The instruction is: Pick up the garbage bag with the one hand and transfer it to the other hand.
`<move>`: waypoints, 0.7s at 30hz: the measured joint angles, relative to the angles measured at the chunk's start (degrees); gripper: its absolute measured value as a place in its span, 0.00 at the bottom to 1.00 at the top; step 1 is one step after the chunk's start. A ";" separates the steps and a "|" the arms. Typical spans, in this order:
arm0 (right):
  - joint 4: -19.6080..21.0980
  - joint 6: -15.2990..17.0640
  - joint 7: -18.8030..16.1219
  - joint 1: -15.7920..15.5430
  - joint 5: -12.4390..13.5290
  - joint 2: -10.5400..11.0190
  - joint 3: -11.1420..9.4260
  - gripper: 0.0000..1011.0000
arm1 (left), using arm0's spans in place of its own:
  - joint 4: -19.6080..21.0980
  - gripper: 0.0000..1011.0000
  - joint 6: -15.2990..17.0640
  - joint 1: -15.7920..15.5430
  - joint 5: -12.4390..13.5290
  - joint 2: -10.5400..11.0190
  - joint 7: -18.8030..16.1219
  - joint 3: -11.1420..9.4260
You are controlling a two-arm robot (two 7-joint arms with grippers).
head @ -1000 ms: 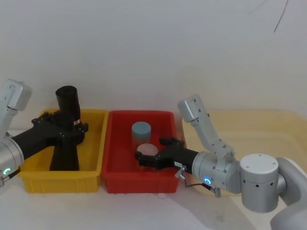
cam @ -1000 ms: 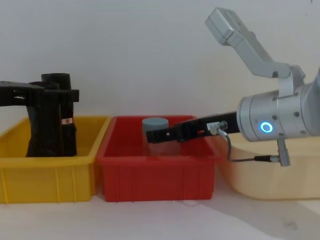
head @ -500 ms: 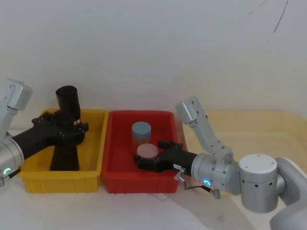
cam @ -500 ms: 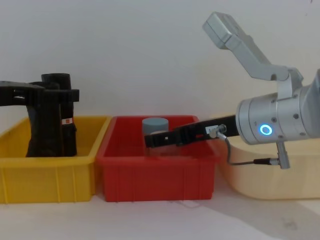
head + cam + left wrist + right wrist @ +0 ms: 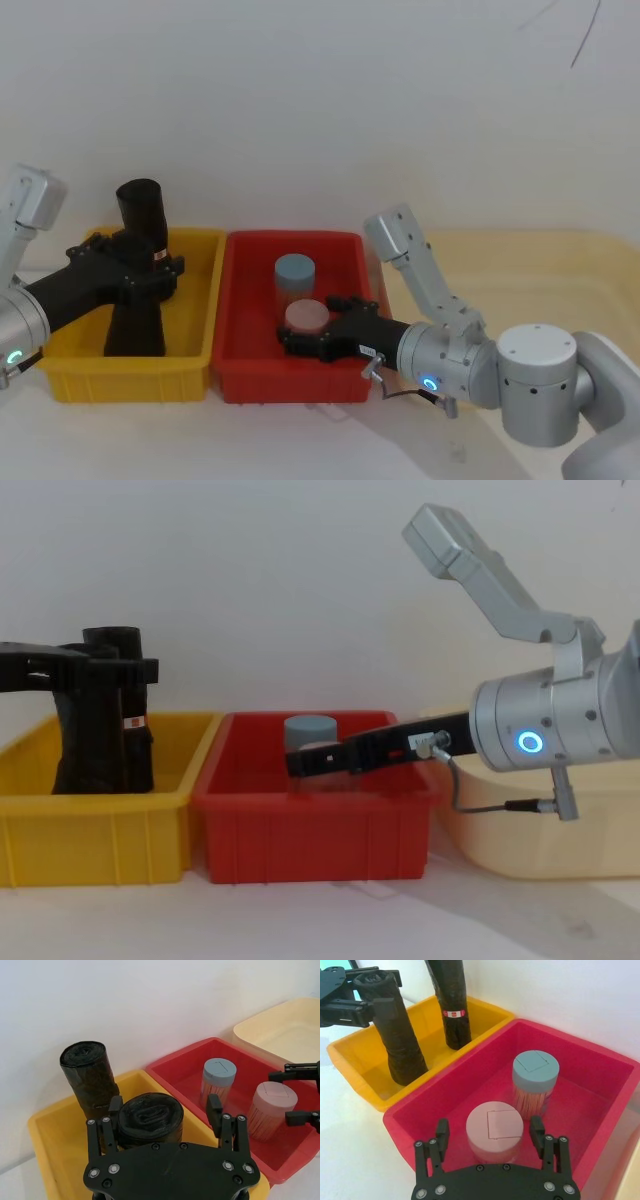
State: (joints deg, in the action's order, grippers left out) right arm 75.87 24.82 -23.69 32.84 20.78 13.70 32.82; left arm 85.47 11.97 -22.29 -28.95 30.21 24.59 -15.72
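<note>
Here the bag (image 5: 135, 322) stands in the middle of the yellow bin (image 5: 130, 365), a thin roll (image 5: 140, 205) just behind. The left gripper (image 5: 165, 1104) has its fingers apart round the bag's top. The bag looks light, squashy and slippery, so grab high and firm. The right gripper (image 5: 489, 1126) is spread round a jar (image 5: 495, 1136) in the red bin (image 5: 290, 385). White table (image 5: 200, 440), bare wall.

Silver-grey right arm (image 5: 538, 385), black 2-finger gripper (image 5: 489, 1127).

My right pincer (image 5: 489, 1128) straddles the pink-lidded jar (image 5: 495, 1136), with a gap on each side; the blue-lidded jar (image 5: 535, 1079) blocks just beyond.
</note>
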 joint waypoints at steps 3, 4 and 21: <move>0.05 -0.08 0.00 -0.04 0.00 0.02 0.03 0.93 | 0.00 0.94 0.00 0.00 0.00 0.00 0.00 0.00; 0.07 -0.11 0.00 -0.06 0.00 0.02 0.04 0.90 | 0.00 0.92 0.00 0.00 0.00 0.00 0.00 0.00; 0.16 -0.29 0.04 -0.15 -0.03 0.06 0.12 0.64 | 0.00 0.53 0.00 0.00 0.00 0.00 0.00 0.00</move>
State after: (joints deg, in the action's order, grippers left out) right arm 76.04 24.53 -23.64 32.69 20.75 13.77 32.94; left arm 85.47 11.97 -22.29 -28.95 30.20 24.58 -15.72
